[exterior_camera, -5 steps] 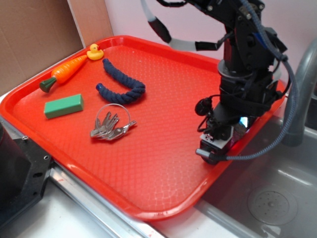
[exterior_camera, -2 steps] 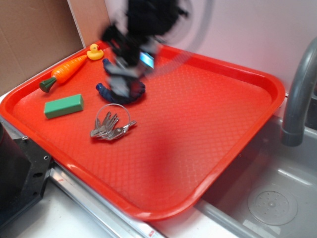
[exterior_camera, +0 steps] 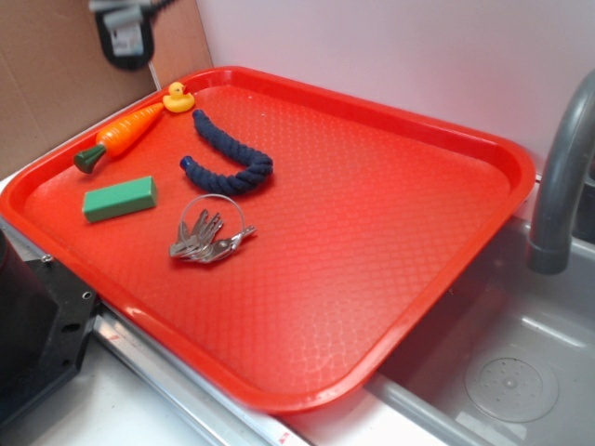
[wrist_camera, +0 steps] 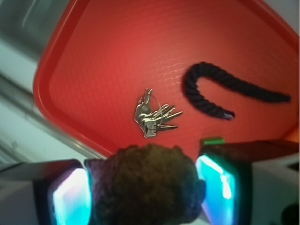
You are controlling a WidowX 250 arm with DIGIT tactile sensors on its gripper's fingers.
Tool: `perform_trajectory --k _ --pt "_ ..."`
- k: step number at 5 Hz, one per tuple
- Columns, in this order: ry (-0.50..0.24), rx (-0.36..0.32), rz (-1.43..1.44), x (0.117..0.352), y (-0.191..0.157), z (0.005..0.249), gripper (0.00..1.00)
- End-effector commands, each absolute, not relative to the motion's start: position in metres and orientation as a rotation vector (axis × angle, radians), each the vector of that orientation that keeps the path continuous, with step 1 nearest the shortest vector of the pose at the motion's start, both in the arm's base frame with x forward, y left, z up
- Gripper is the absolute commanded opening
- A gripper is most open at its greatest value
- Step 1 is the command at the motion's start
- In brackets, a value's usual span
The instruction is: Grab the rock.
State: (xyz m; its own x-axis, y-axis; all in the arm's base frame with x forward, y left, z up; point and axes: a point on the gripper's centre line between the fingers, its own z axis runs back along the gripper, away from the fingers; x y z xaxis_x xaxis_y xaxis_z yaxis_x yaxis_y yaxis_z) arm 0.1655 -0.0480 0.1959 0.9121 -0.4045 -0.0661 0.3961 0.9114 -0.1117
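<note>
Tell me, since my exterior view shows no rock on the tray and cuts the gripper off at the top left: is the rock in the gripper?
Observer: Yes. In the wrist view the rock sits between the fingers of the gripper.
Operator: Is it held on both sides?
Observer: It looks so. The rock fills the gap, and its sides meet both lit finger pads.
Operator: Is it clear of the tray?
Observer: Yes. The wrist view looks down past the rock onto the red tray, with the keys and the blue rope lying well below it.
</note>
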Motion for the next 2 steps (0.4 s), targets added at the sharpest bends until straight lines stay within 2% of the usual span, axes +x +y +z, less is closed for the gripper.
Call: perform_trajectory --k 1,2 --pt "-0.045 -0.025 0.074 0.165 -0.099 0.234 0.00" --pt "-0.065 0.000 0.324 0.181 -0.098 0.232 0.00"
